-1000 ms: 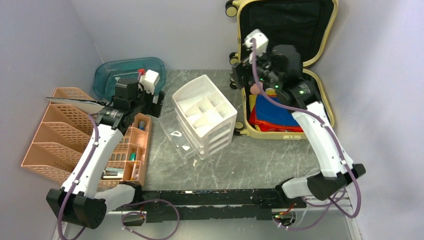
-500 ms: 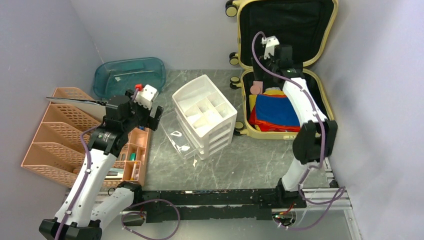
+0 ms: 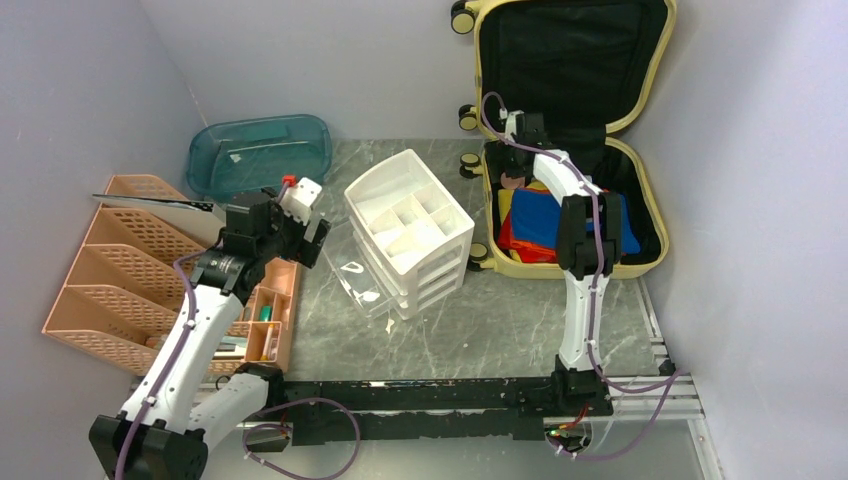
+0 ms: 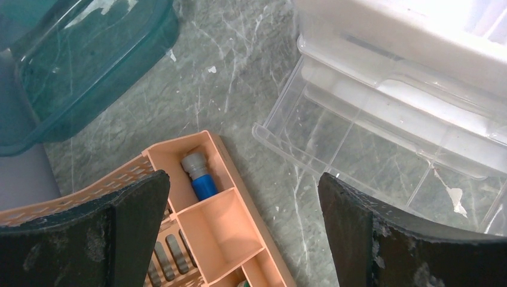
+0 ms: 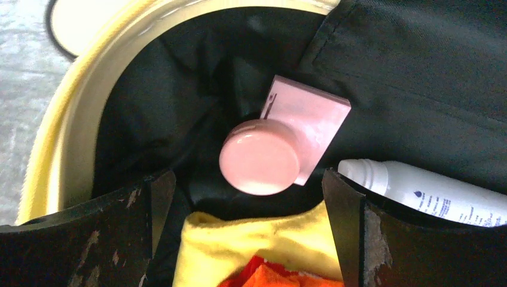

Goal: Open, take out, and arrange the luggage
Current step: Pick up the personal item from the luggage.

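Since the earlier frame the left gripper point(image 3: 314, 234), centre left, has edged toward the front and slightly down. Its jaws are wide apart and empty above the peach organizer point(image 4: 203, 221) and a clear pulled-out drawer point(image 4: 382, 137). The right gripper point(image 5: 248, 179) has dropped from the lid into the luggage point(image 3: 560, 268) at upper right, jaws spread and empty over a pink round case point(image 5: 260, 156). Opening looks done. Folded clothes point(image 3: 545, 225) and a white bottle point(image 5: 430, 191) lie inside, so unpacking and arranging seem still ahead.

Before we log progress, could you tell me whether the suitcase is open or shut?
Open: the suitcase has its lid upright, clothes showing inside.
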Robot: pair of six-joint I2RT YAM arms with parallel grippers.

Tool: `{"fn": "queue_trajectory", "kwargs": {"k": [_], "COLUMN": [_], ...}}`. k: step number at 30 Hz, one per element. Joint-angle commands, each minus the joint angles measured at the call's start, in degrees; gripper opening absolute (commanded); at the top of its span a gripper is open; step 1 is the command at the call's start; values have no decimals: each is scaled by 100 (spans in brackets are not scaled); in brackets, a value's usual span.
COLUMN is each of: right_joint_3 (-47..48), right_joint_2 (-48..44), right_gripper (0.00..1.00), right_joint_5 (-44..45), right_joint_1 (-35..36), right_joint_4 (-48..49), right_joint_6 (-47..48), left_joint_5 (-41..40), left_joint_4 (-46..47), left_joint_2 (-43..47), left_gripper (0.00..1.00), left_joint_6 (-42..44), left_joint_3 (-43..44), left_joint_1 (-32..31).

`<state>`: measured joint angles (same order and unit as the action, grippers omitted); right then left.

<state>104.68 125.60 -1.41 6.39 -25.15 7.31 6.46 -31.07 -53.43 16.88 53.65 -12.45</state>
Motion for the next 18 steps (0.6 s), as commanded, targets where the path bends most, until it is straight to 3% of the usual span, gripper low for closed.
{"fn": "queue_trajectory", "kwargs": {"k": [1,12,18], "right_joint_3": [673,645,515], "right_joint_2": [267,663,772], "right_gripper": [100,99,92], "right_joint_5": [337,654,365], "right_joint_1": [-32,-68,-165], "right_joint_4": [-78,-147,-213], "right_joint_6": [-151,-72,-196], "left_joint_5": [126,478,618], "left_joint_4": [155,128,148], "left_joint_2": [-62,2,33], "left_gripper": [100,100,100], "left_joint_6": [29,-47,-60], "left_joint_3": [63,-29,-72], "left_joint_1": [72,323,374]}}
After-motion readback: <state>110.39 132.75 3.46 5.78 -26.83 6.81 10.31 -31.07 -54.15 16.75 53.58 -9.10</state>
